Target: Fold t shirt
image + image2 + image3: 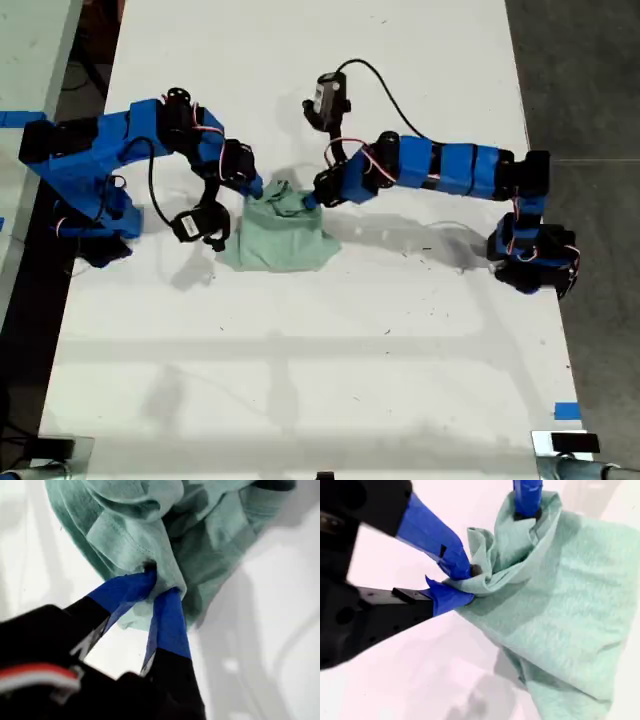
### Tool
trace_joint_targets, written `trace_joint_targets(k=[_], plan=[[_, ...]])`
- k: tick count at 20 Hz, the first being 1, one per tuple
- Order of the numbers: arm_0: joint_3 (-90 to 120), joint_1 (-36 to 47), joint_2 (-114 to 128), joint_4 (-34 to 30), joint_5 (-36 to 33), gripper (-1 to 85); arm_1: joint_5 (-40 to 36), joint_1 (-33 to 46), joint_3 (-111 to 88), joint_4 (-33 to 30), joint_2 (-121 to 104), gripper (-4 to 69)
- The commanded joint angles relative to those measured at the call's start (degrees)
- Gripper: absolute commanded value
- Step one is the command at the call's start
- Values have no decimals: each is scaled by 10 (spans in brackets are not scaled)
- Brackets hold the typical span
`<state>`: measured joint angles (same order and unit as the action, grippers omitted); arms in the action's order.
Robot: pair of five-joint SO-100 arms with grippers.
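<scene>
Mint-green cloth is what both tools are clamped on: the t shirt (283, 228) lies as a rumpled bundle on the white table (320, 360), nearer its far edge than its near edge in the exterior view and about midway between its two side edges. In the first wrist view the blue-taped jaws of my first gripper (159, 587) are closed on a hem-like fold of the fabric; which of the two arms in the exterior view carries it cannot be told with confidence. In the second wrist view my second gripper (462, 582) is pinched shut on a gathered edge, and the tip of the other gripper is seen biting the cloth just beyond it. The two grips sit close together at the bundle's far side, where the cloth is bunched up. The lower part lies flatter, roughly rectangular. Folding is judged to be partly done at best: no clean, flat, squared stack is seen, and the pinched portion is yet to be laid down and smoothed.
</scene>
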<state>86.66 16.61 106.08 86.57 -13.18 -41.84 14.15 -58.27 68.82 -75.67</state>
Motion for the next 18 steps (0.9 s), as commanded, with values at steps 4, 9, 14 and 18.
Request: trace_joint_targets(k=[4,9,14,18], plan=[[18,87,-54,0,-44,322,2,81,-77,-30,-54,396],[36,148,77,39,-53,300,-15,98,-88,24,-128,388],[139,86,333,43,9,167,17,85,-274,94,-382,322],[321,-58,615,-2,162,48,167,45,-610,156,-873,96]])
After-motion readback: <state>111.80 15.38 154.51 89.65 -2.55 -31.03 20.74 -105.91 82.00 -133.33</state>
